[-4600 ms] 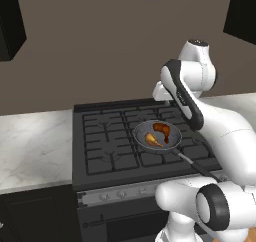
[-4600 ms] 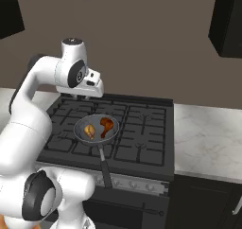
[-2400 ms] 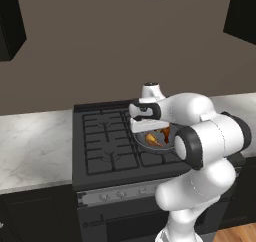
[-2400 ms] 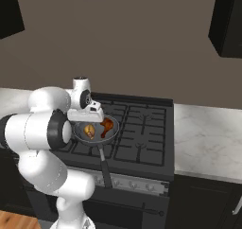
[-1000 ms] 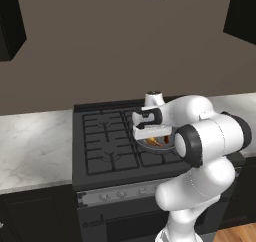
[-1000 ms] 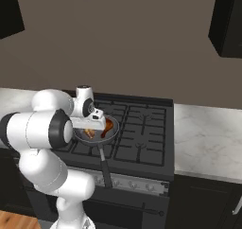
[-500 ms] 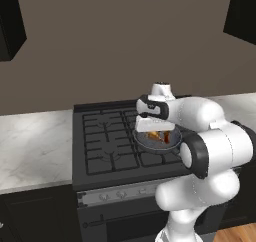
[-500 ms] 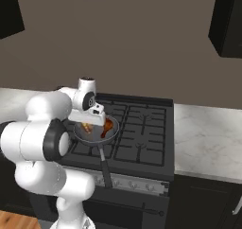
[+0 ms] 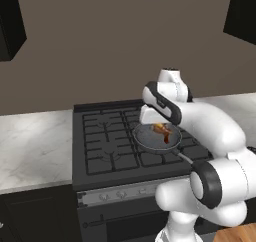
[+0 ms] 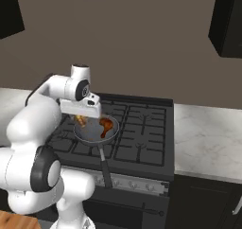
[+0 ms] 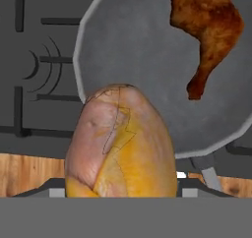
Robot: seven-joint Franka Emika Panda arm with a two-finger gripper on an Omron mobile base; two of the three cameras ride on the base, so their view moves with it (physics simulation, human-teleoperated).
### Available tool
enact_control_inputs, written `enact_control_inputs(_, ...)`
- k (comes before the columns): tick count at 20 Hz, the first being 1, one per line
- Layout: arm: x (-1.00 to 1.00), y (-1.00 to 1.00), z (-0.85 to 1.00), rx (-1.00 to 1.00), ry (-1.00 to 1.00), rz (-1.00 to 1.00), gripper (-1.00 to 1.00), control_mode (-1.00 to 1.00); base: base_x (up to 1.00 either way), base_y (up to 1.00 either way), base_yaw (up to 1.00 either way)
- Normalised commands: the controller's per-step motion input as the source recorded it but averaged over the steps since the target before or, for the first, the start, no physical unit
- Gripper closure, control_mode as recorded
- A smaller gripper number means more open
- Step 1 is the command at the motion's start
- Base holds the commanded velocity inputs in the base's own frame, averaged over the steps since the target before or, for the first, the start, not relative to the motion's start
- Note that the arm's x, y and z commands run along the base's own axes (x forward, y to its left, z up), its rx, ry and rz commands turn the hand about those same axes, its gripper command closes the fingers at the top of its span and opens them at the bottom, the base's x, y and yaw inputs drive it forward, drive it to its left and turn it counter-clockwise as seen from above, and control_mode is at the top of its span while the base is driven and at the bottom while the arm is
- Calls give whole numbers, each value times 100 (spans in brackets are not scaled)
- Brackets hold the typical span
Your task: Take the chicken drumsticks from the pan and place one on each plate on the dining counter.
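Here, closest to your hand camera, you see the lighter orange-golden drumstick (image 11: 120, 143) bulking up from the bottom edge, right where the fingertips sit, raised above the pan (image 11: 147, 55) rather than lying in it; the gripper (image 10: 81, 115) is clenched on that drumstick, its jaws held wide by the meat. From the right base camera you can make out an orange scrap of the same drumstick (image 10: 81, 120) just under the hand, above the pan's left rim. Just beyond, the grey pan (image 10: 94, 134) rests on the front burner grates of the black stove (image 10: 142, 133), its thin dark handle pointing back toward the robot and over the stove's front edge. The dark reddish-brown drumstick (image 11: 206, 33) lies inside the pan by itself, on the far side from the lifted one; you see it again from both base cameras (image 10: 107, 125) (image 9: 162, 131). Farther out, the marble tabletop (image 9: 30, 146) runs along either side of the stove, with the brown wall (image 9: 100, 41) behind it.
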Motion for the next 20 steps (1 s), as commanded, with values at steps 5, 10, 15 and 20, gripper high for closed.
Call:
enact_control_inputs(5, -39, 0, 40, -1, 0, 4, 100, -100, 0, 0, 0)
enact_control_inputs(10, -8, 0, 0, 0, 0, 0, 100, 100, 0, 0, 0)
enact_control_inputs(15, 0, 0, 0, 0, 0, 0, 100, 100, -34, 0, 18)
enact_control_inputs(20, 0, 0, 0, 0, 0, 0, 100, 100, -37, 0, 94)
